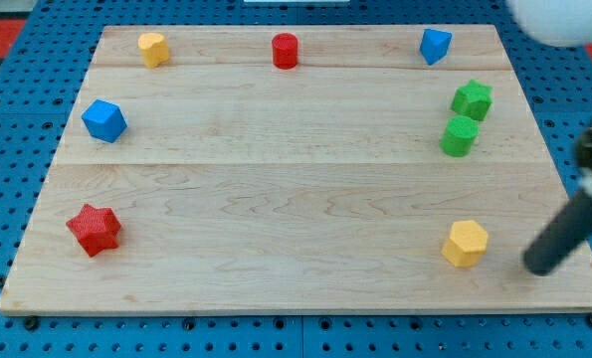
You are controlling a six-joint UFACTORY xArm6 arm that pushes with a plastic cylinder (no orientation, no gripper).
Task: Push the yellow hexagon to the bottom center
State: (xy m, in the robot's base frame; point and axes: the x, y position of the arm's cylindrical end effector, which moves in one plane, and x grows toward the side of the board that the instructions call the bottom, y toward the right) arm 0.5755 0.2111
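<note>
A yellow hexagon (465, 244) lies near the board's bottom right. My tip (540, 267) rests on the board just to the right of it and slightly lower, with a gap of about a block's width between them. The dark rod slants up to the view's right edge. A second yellow block (153, 48), its shape unclear, sits at the top left.
The wooden board (276, 199) also holds a red cylinder (285, 50) at top centre, a blue block (435, 45) at top right, a green star (472, 99) above a green cylinder (460, 136) at right, a blue block (103, 120) and a red star (95, 229) at left.
</note>
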